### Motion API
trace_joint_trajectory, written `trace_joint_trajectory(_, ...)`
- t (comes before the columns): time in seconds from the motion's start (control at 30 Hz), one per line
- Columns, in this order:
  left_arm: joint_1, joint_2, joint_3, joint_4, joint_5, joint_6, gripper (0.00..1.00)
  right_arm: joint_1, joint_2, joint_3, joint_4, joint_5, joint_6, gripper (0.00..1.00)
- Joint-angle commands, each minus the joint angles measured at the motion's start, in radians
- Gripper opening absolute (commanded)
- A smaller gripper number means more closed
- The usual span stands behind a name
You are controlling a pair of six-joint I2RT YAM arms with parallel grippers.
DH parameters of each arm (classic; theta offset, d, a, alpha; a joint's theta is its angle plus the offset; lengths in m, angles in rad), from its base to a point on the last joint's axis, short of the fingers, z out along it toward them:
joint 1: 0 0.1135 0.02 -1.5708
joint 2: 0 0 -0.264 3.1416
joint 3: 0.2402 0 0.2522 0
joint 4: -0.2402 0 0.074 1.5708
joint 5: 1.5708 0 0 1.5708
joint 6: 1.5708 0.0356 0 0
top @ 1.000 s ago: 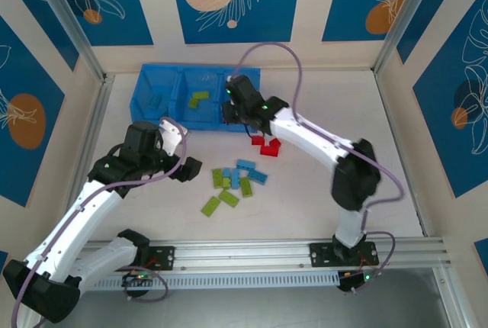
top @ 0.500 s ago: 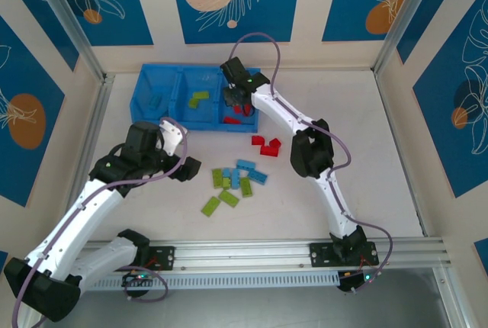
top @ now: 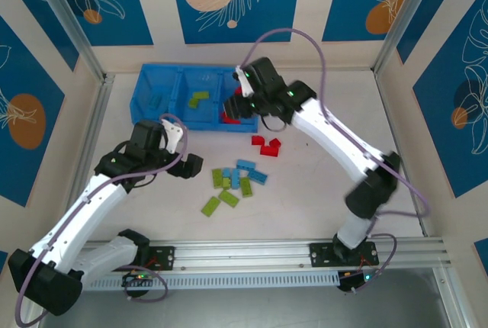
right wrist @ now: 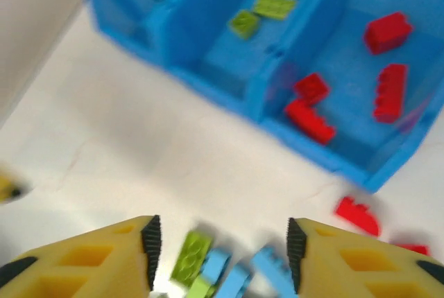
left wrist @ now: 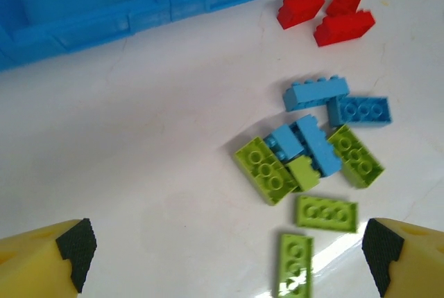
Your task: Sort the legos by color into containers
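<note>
On the left, the left gripper [left wrist: 229, 249] hangs over the bare table [top: 305, 191], jaws spread wide and empty. Its yellow fingers [left wrist: 41, 256] sit at the wrist view's two near corners, and the loose legos [left wrist: 312, 152] lie just beyond them. At the far left lies the tray [top: 145, 76], with a blue brick [top: 155, 101] in its left bin, green bricks [right wrist: 274, 7] in the middle and red bricks [right wrist: 310, 121] in the right. Three loose reds [top: 265, 145] sit near the tray's right corner. The right gripper [right wrist: 220, 242] hovers above the tray's near right side, jaws partly apart with nothing between them.

A second ago that gripper was shut at the tray's near edge. Half a second ago something red, probably a brick, showed at its tips. The left arm has barely shifted.
</note>
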Motion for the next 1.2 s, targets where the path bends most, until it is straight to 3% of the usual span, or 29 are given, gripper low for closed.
trace_joint_trajectory(0.0,-0.002,0.009,-0.04,0.059,0.076,-0.337,1.0,0.049,-0.196,-0.218,0.057,-0.147,0.02,0.59)
trace_joint_trajectory(0.13,-0.042,0.057,-0.13,0.176,0.143,-0.519,1.0,0.053,-0.382,-0.44,0.132,-0.202,0.091,0.68)
trace_joint_trajectory(0.27,-0.125,0.19,-0.132,0.194,0.113,-0.534,0.94,0.038,-0.466,-0.535,0.153,-0.13,0.134,0.72)
trace_joint_trajectory(0.4,-0.165,0.319,-0.121,0.24,0.096,-0.544,0.83,0.021,-0.467,-0.53,0.155,-0.127,0.141,0.72)
trace_joint_trajectory(0.77,-0.179,0.536,-0.089,0.275,-0.008,-0.543,0.76,0.016,-0.426,-0.514,0.132,-0.111,0.153,0.72)
trace_joint_trajectory(1.0,-0.181,0.628,-0.108,0.355,0.052,-0.52,0.75,0.013,-0.417,-0.513,0.123,-0.078,0.164,0.72)
trace_joint_trajectory(1.1,-0.182,0.654,-0.103,0.334,0.007,-0.512,0.74,0.013,-0.412,-0.512,0.12,-0.085,0.173,0.72)
trace_joint_trajectory(1.17,-0.182,0.661,-0.106,0.295,-0.072,-0.514,0.68,0.013,-0.409,-0.512,0.12,-0.092,0.179,0.72)
